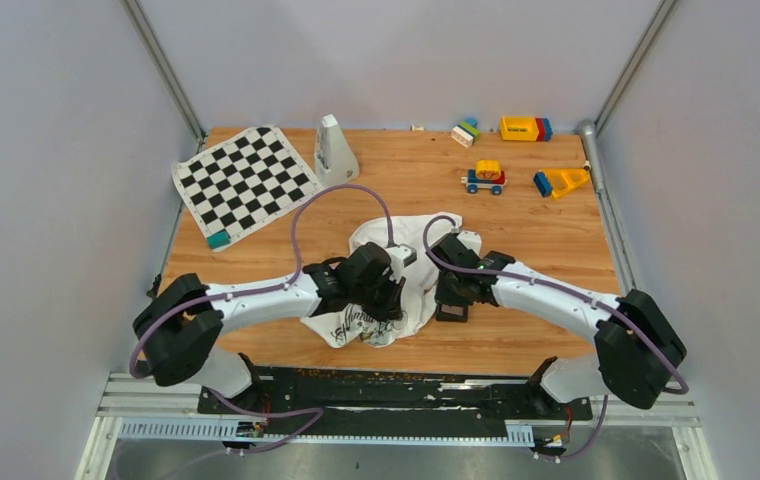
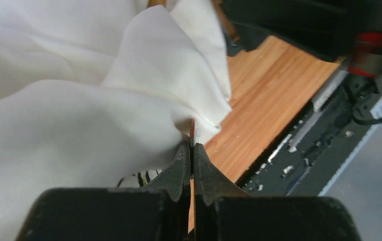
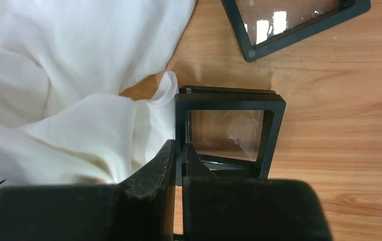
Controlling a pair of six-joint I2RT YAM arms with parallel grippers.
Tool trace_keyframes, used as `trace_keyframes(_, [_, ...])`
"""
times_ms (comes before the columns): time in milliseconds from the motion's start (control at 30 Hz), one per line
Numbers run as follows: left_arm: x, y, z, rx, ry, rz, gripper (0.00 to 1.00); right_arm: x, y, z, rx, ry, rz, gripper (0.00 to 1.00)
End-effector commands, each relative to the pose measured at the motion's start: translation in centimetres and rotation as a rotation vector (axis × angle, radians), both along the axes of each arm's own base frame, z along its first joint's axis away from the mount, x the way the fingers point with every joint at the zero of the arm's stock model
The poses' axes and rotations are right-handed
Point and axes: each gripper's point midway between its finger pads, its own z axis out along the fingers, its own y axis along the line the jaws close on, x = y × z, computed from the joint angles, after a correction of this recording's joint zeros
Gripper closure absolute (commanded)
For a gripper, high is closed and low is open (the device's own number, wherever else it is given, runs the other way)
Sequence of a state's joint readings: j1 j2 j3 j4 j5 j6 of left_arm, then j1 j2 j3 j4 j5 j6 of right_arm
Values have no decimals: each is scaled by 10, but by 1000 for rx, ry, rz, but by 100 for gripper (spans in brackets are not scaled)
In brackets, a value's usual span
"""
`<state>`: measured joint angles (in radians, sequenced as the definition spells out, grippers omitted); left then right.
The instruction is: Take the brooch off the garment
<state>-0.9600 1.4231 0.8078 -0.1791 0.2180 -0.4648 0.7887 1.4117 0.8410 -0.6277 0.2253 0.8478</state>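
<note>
The garment (image 1: 396,232), a white T-shirt with black script, lies crumpled between my two arms. My left gripper (image 2: 192,146) is shut at a fold of the garment (image 2: 78,125). A thin golden-brown sliver (image 2: 192,129) pokes out between its tips and looks like the brooch seen edge-on. My right gripper (image 3: 178,145) is shut on the left bar of a small black square frame (image 3: 271,131), which rests on the wood right beside the garment (image 3: 53,75). In the top view both grippers hang low, the left over the garment's near part and the right over the frame at its right edge.
A second black frame (image 3: 259,47) lies just beyond the first. A chequered mat (image 1: 246,180) with a teal block (image 1: 218,239) is at the back left, with a white pyramid-shaped object (image 1: 335,150) beside it. A toy car (image 1: 484,177) and coloured blocks (image 1: 524,127) sit at the back right.
</note>
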Motion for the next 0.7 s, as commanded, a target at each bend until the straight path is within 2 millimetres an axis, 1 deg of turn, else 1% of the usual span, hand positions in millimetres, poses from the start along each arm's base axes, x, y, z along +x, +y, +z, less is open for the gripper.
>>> trace_keyframes(0, [23,-1,-17,69,-18,89,100,-3,3,29,96,-72,34,100])
trace_keyframes(33, [29,5,-26,94,-13,111,100,-5,3,34,113,-85,45,100])
trace_keyframes(67, [42,15,-30,106,-4,158,100,-8,3,37,130,-92,59,100])
trace_keyframes(100, [46,23,-39,125,16,182,100,-11,3,42,150,-101,73,100])
trace_keyframes(133, [60,36,-43,126,33,232,100,-15,3,45,170,-106,86,100])
trace_keyframes(167, [63,45,-51,142,52,256,100,-18,4,49,191,-110,100,100])
trace_keyframes(233, [87,74,-61,162,79,355,100,-24,5,57,234,-116,121,100])
trace_keyframes(267, [92,84,-68,190,87,380,100,-28,7,62,260,-118,130,100])
trace_keyframes(300, [103,98,-71,203,92,427,100,-31,7,65,283,-117,137,100])
trace_keyframes(333, [108,108,-77,226,94,454,100,-35,8,66,306,-112,141,100])
trace_keyframes(367, [119,122,-79,232,96,505,100,-37,8,69,324,-116,143,100])
trace_keyframes(433, [137,145,-81,247,83,579,100,-46,15,74,382,-98,179,100])
trace_keyframes(500, [152,158,-74,241,59,620,100,-50,21,78,422,-92,200,100])
trace_keyframes(533, [154,157,-65,228,42,599,100,-51,25,79,442,-89,215,100])
trace_keyframes(567, [156,150,-55,203,25,576,100,-52,29,79,459,-84,229,100])
trace_keyframes(600, [157,140,-37,144,-17,533,100,-53,33,81,478,-79,240,100])
trace_keyframes(633, [151,125,-28,122,-58,473,100,-52,37,80,490,-72,249,100])
trace_keyframes(667, [151,120,-6,103,-131,462,100,-52,40,80,502,-66,254,100])
